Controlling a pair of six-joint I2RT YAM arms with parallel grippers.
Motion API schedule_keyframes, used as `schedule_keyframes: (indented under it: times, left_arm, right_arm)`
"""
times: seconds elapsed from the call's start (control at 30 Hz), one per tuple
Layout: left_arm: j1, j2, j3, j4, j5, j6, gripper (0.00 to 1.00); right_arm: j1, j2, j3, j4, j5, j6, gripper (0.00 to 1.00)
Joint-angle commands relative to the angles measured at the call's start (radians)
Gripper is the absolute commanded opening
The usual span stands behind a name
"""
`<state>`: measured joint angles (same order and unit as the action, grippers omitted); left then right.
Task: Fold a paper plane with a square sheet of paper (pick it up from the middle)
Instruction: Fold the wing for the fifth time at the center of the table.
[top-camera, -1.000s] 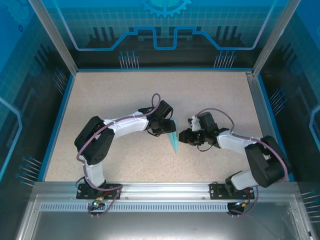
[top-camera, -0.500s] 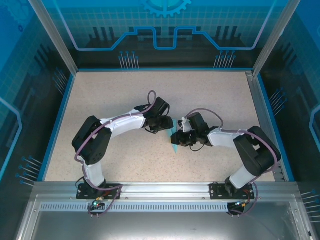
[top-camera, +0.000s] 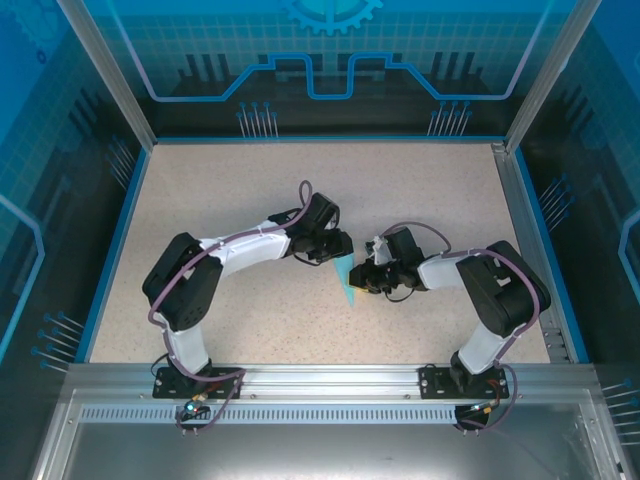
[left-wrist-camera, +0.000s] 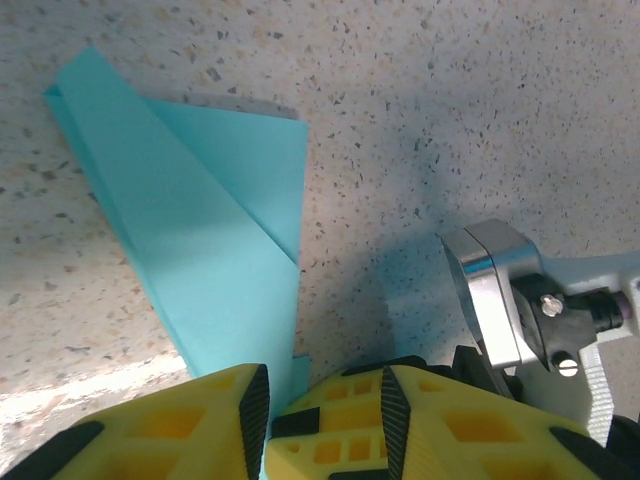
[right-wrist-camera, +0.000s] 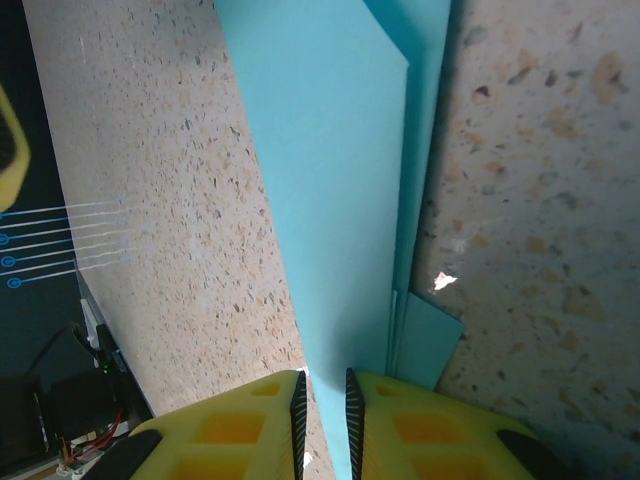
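Right gripper nearer paper plane (turquoise)

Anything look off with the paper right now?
Slightly. The paper plane has layers that don't line up: in the right wrist view an under layer peeks out along its right edge and ends in a small stray tab by the right gripper. No tears seen; the table looks normal.

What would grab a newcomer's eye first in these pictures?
A slim turquoise paper plane lies in the middle of the speckled tabletop, its sharp point toward the near edge. The left claw is at its wide end, the right claw nearer its point.
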<state>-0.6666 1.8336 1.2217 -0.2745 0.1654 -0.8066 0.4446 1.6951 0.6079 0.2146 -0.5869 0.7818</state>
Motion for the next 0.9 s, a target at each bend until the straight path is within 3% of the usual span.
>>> schedule_keyframes:
  times: [0.0,0.47,0.67,0.77,0.87]
  left_arm:
    - [0.002,0.056,0.018,0.019,0.053,0.009,0.37]
    - [0.054,0.164,0.002,0.087,0.086,0.009,0.34]
    - [0.053,0.174,0.002,0.096,0.107,0.008,0.34]
    - [0.053,0.174,0.002,0.094,0.109,0.008,0.34]
    - [0.053,0.180,-0.001,0.098,0.116,0.005,0.35]
  right_arm:
    - [-0.003,0.022,-0.027,-0.036,0.023,-0.008,0.21]
    - [0.040,-0.136,0.019,-0.085,-0.030,-0.032,0.25]
    - [0.098,-0.077,0.093,-0.118,0.027,-0.017,0.24]
    - [0.092,-0.042,0.093,-0.136,0.076,-0.003,0.24]
    - [0.077,0.008,0.080,-0.128,0.048,0.001,0.25]
